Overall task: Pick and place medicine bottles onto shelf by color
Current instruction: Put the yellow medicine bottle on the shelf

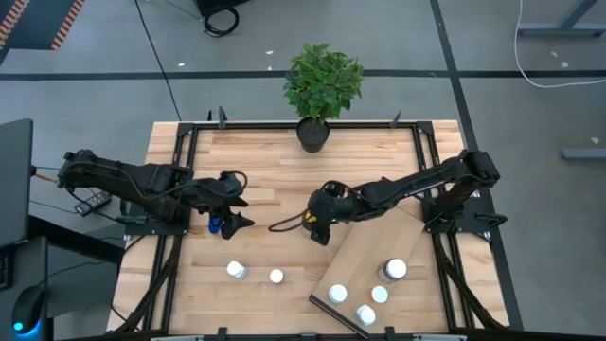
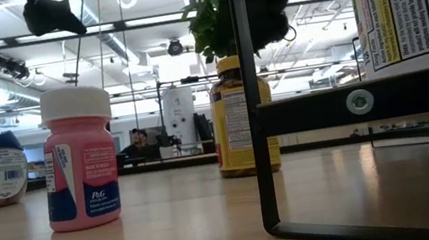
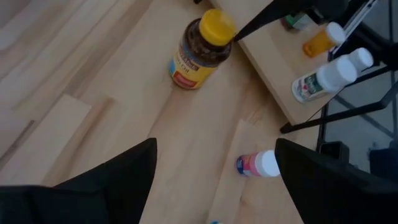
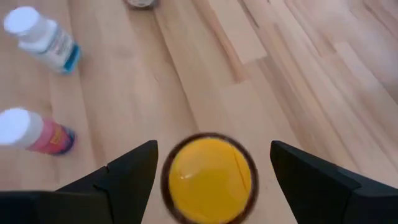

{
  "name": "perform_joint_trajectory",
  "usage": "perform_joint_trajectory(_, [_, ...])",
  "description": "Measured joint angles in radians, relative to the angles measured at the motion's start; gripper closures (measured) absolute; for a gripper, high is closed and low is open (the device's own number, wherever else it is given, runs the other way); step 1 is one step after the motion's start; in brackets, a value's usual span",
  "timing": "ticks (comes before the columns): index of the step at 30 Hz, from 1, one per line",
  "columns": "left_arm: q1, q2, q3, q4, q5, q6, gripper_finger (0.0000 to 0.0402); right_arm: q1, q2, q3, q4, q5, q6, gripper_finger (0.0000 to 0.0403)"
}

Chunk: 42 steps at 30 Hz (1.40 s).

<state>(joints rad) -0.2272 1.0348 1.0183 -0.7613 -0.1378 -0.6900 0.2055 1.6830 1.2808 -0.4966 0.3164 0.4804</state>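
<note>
plank tabletop (image 1: 284, 161) of pale glossy wood strips, black metal frame round it. flat light-wood shelf (image 1: 365, 248) with dark trim, rectangular, lying skewed at five o'clock from table centre, long axis running from seven to one. on it, four round white-capped bottles (image 1: 395, 269) standing upright, caps up. two more white-capped bottles (image 1: 236, 271) upright on bare planks at seven o'clock from centre, well apart from the shelf. pink bottle (image 2: 79, 157), smooth plastic cylinder with white cap, upright, axis vertical. amber bottle (image 4: 210, 177), round, glossy, yellow cap, upright, just off the shelf's corner. right gripper (image 4: 211, 171) directly above that cap, dark blunt fingers spread wide on either side, not touching it. left gripper (image 3: 214, 177) at nine o'clock from centre, fingers likewise spread, nothing between them but bare wood; amber bottle (image 3: 199, 46) ahead of it, pink bottle near. blue-capped bottle (image 1: 216, 225) just under the left gripper. potted leafy plant (image 1: 322, 85) at twelve o'clock on the table edge.
</note>
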Motion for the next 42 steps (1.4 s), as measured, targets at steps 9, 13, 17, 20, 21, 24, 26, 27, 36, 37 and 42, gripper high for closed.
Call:
perform_joint_trajectory(9, [-0.007,-0.001,0.001,-0.012,0.000,-0.006,0.0072,-0.007,0.061,0.000,-0.007,-0.064,0.057,0.0084])
perform_joint_trajectory(13, [-0.007,0.000,0.001,-0.015,0.000,-0.006,0.0072,-0.007,0.063,0.002,-0.010,-0.064,0.083,0.0084])
perform_joint_trajectory(17, [-0.007,0.000,0.001,-0.015,0.000,-0.006,0.0072,-0.007,0.063,0.004,-0.017,-0.059,0.083,0.0084])
perform_joint_trajectory(20, [-0.007,0.000,0.001,-0.016,0.000,-0.014,0.0072,-0.007,0.063,0.004,-0.028,-0.059,0.076,0.0093])
perform_joint_trajectory(21, [-0.007,0.001,0.001,-0.016,0.000,-0.019,0.0072,-0.007,0.063,0.004,-0.029,-0.059,0.077,0.0100])
perform_joint_trajectory(24, [-0.007,0.001,0.001,-0.016,0.000,-0.032,0.0072,-0.007,0.053,0.004,-0.039,-0.060,0.081,0.0130])
perform_joint_trajectory(26, [-0.007,0.001,0.001,-0.016,0.000,-0.036,0.0072,-0.007,0.046,0.004,-0.035,-0.058,0.079,0.0155])
perform_joint_trajectory(27, [-0.007,0.001,0.001,-0.016,0.000,-0.036,0.0072,-0.007,0.041,0.004,-0.043,-0.058,0.080,0.0167])
perform_joint_trajectory(36, [-0.007,0.001,0.001,-0.015,0.000,-0.040,0.0072,-0.002,-0.034,0.005,-0.119,-0.043,0.160,0.0176])
perform_joint_trajectory(37, [-0.007,0.001,0.001,-0.015,0.000,-0.040,0.0072,0.000,-0.058,0.006,-0.138,-0.034,0.189,0.0175])
perform_joint_trajectory(42, [-0.007,0.001,0.001,-0.014,0.000,-0.039,0.0072,0.038,-0.195,0.008,-0.267,0.077,0.326,0.0172])
